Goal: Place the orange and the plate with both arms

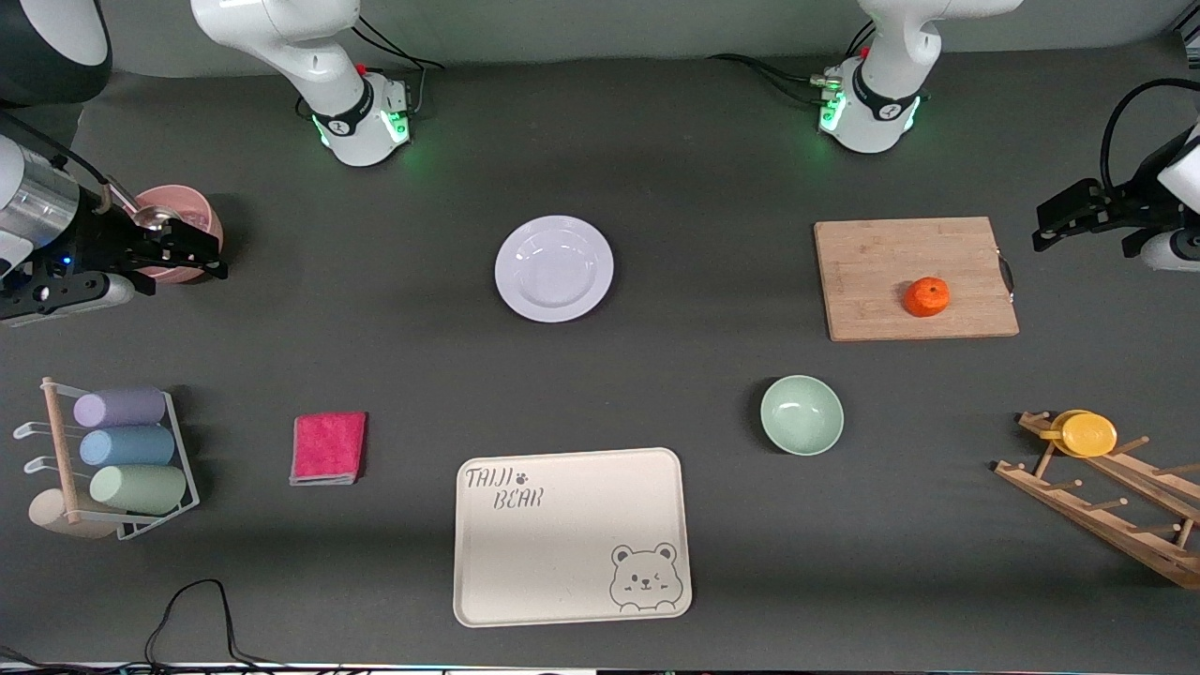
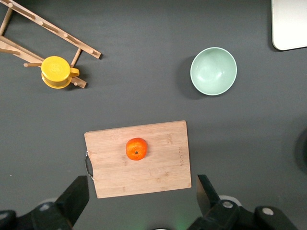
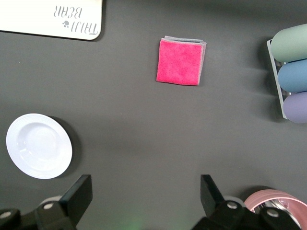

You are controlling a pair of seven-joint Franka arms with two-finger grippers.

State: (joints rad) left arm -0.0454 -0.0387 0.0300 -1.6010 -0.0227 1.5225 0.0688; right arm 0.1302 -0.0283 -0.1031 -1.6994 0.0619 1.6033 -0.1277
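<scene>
The orange sits on a wooden cutting board toward the left arm's end of the table; it also shows in the left wrist view. The lavender-white plate lies flat mid-table and is empty; it also shows in the right wrist view. My left gripper is open and empty, up over the table's end beside the board; its own view shows the jaws wide apart. My right gripper is open and empty, over a pink bowl; its own view shows the same.
A mint-green bowl and a cream bear tray lie nearer the camera than the plate. A pink cloth and a rack of pastel cups are toward the right arm's end. A wooden rack holds a yellow cup.
</scene>
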